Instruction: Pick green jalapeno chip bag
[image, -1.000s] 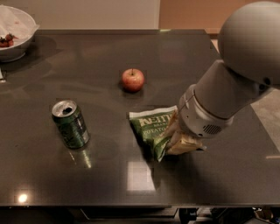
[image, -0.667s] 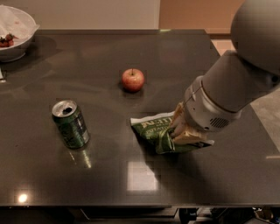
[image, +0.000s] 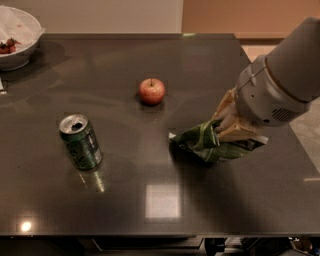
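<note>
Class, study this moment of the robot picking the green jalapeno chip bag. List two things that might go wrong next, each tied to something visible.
1. The gripper, at the right of the table, pinches only the middle of the green jalapeno chip bag; the glossy, crumpled film may slip out during lifting.
2. The bag's free left end hangs low, so a sideways move might drag it toward the apple.

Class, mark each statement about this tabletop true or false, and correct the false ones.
1. The gripper is closed on the green jalapeno chip bag, right of the apple. True.
2. The apple lies inside the white bowl. False: it sits on the table, apart from the bowl.
3. The green soda can stands upright. True.
4. The can touches the chip bag. False: it stands well to the left of it.
</note>
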